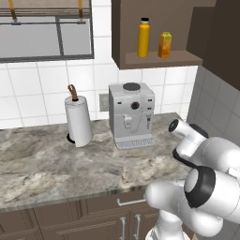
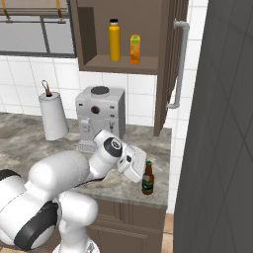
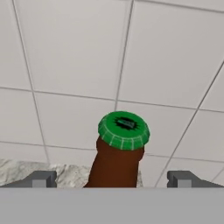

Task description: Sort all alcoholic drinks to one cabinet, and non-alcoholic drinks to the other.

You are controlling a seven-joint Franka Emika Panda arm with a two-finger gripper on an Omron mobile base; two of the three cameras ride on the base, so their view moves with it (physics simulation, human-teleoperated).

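Note:
A brown beer bottle (image 2: 147, 179) with a green label, one of the alcoholic drinks, stands on the counter near its right end. In the hand view its green cap (image 3: 124, 130) and brown neck rise between my two fingertips (image 3: 41, 179). My gripper (image 3: 112, 180) is open, one finger on each side of the neck and neither touching it. From the right base view the gripper (image 2: 141, 170) sits just left of the bottle. The non-alcoholic drinks, a yellow-orange bottle (image 2: 114, 40) and a juice carton (image 2: 135, 49), stand on the shelf of the open cabinet (image 2: 123, 64).
A grey coffee machine (image 1: 132, 115) and a paper towel roll (image 1: 78, 121) stand at the back of the marble counter (image 1: 56, 164). The cabinet door (image 2: 170, 59) hangs open above the bottle, its grey handle (image 2: 180, 64) facing out. A tall grey wall (image 2: 222, 148) closes the right side.

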